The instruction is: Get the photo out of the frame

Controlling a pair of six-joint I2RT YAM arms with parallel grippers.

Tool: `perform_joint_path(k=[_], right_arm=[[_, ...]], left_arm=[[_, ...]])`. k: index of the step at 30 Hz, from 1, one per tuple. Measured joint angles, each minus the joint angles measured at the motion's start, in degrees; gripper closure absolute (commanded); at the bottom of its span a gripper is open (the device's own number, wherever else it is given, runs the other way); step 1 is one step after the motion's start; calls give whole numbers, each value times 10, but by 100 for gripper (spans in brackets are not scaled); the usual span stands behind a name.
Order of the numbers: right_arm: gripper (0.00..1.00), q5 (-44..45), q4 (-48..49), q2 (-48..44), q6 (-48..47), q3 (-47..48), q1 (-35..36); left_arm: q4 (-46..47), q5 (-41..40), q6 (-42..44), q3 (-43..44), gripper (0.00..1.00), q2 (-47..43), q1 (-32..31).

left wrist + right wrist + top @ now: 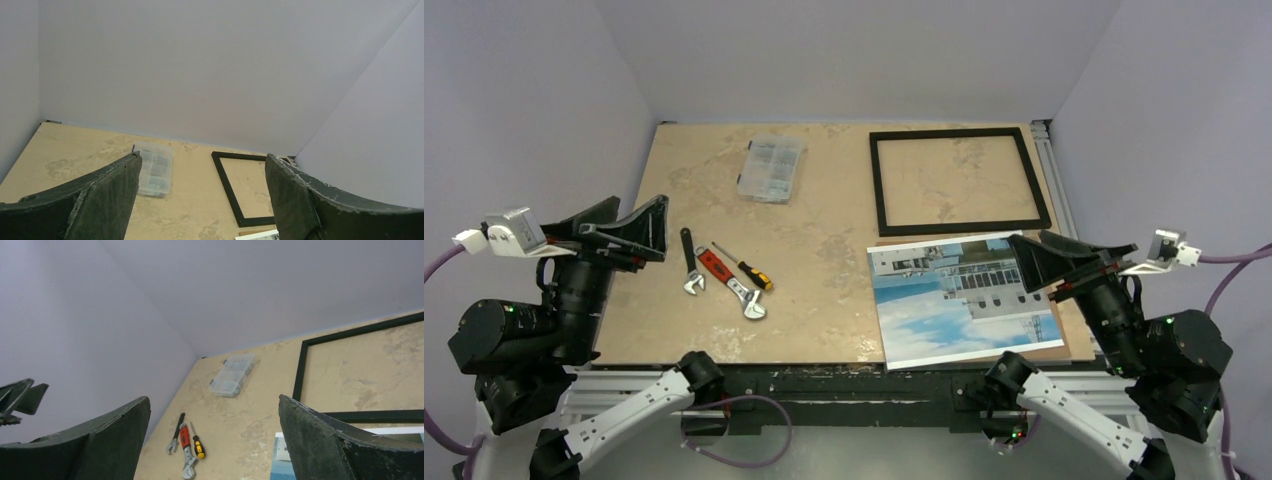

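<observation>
The black frame (959,181) lies flat at the back right of the table, with bare tabletop showing through it. It also shows in the left wrist view (231,189) and the right wrist view (302,367). The photo (954,300) of a white building and blue sky lies face up in front of the frame, on a brown backing panel (1079,345). My left gripper (649,230) is open and empty, raised at the table's left edge. My right gripper (1034,262) is open and empty, raised over the photo's right edge.
A clear plastic parts box (771,167) sits at the back middle. Two wrenches (731,283) and a yellow-handled screwdriver (746,268) lie left of centre. Purple walls enclose the table on three sides.
</observation>
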Motion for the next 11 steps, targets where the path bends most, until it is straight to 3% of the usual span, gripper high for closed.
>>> perform_joint_path(k=[11], right_arm=[[1, -38, 63, -38, -11, -29, 0]], left_arm=[[-3, -3, 1, 0, 10, 0, 0]])
